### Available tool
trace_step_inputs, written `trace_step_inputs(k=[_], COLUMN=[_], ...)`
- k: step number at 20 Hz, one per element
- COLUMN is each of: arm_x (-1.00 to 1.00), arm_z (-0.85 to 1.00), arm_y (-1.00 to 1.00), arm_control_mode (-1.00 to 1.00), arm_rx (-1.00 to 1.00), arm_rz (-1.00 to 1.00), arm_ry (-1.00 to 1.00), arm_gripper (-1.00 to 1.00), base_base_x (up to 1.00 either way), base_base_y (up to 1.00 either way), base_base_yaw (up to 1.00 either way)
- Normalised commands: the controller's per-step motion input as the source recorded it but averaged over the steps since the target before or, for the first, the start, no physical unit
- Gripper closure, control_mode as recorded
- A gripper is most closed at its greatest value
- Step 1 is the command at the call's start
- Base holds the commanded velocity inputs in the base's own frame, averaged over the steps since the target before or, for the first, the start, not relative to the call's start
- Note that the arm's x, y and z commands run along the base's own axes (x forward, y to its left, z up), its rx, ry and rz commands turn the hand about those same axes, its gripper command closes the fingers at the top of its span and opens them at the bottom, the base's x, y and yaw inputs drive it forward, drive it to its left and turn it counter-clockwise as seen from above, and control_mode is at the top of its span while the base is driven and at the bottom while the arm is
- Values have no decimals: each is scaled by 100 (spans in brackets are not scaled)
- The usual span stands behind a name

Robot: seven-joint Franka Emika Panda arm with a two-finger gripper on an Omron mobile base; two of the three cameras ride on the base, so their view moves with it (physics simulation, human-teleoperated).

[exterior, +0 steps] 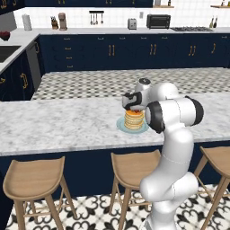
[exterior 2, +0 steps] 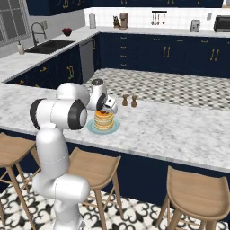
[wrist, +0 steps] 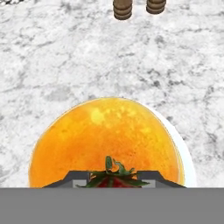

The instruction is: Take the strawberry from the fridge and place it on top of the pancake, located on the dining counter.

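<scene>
Right over the pancake (exterior: 134, 119), at frame centre in the left base view: tool (wrist: 113, 180) clamped on the strawberry (wrist: 112, 177), green leaves poking up between the fingertips (wrist: 78, 178) at the bottom of the hand view. Below it, golden stack on a pale blue plate (exterior 2: 116, 128), sitting on the marble counter (exterior: 63, 126). Two small brown shakers (wrist: 122, 9) at the top edge, well apart from the plate.

pancake (exterior 2: 103, 122) on dining counter (exterior 2: 179, 130) | strawberry (exterior 2: 103, 113) on top
</scene>
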Motion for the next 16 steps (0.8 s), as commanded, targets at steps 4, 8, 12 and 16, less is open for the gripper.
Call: trace_step_inputs(k=[4, 8, 12, 16], arm_x=[-15, -33, -23, -4], arm_z=[-29, -14, -1, 17], arm_y=[19, 2, 0, 0], arm_control_mode=[-100, -100, -100, -100], arm_rx=[0, 0, 0, 0], arm_rz=[0, 0, 0, 0], arm_ry=[0, 0, 0, -2], arm_gripper=[-100, -100, -100, -100], base_base_x=[0, 0, 0, 0], base_base_y=[0, 0, 0, 0], base_base_yaw=[0, 0, 0, 0])
